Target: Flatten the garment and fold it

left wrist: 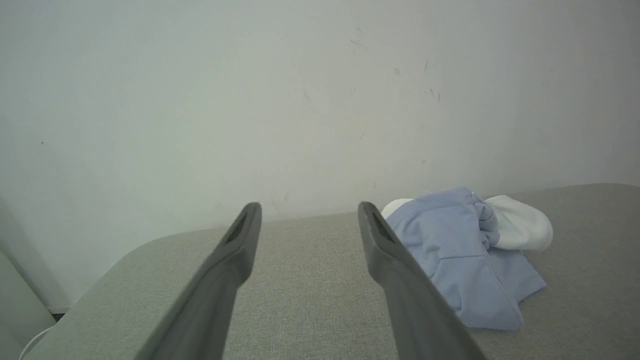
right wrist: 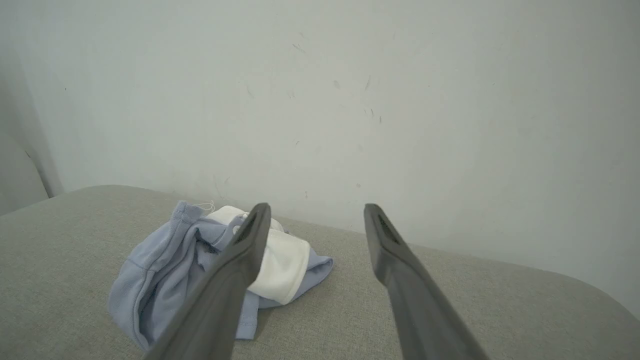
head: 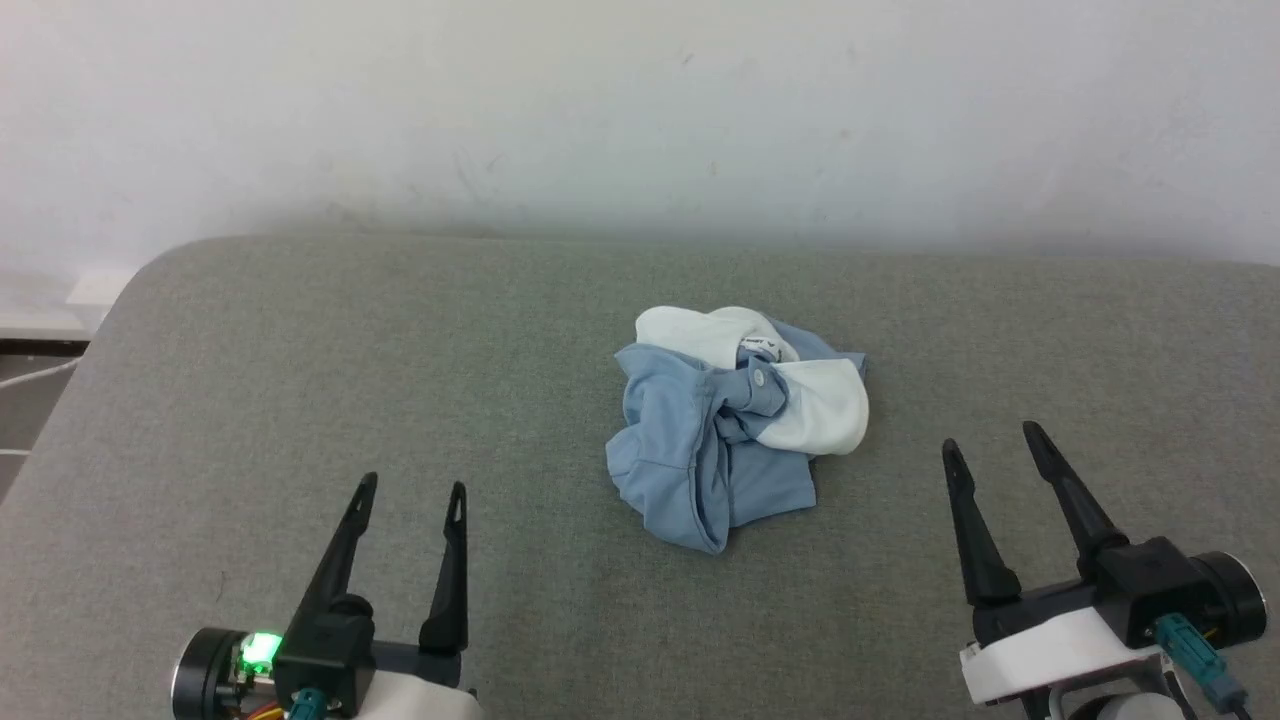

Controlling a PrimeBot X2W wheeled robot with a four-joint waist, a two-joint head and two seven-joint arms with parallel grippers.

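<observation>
garment crumpled, tools apart — empty

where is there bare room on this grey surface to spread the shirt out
Bare grey surface lies between the crumpled garment and the left end effector, between it and the right end effector, and behind it up to the wall. Only the middle, under the garment heap, is taken.
</observation>
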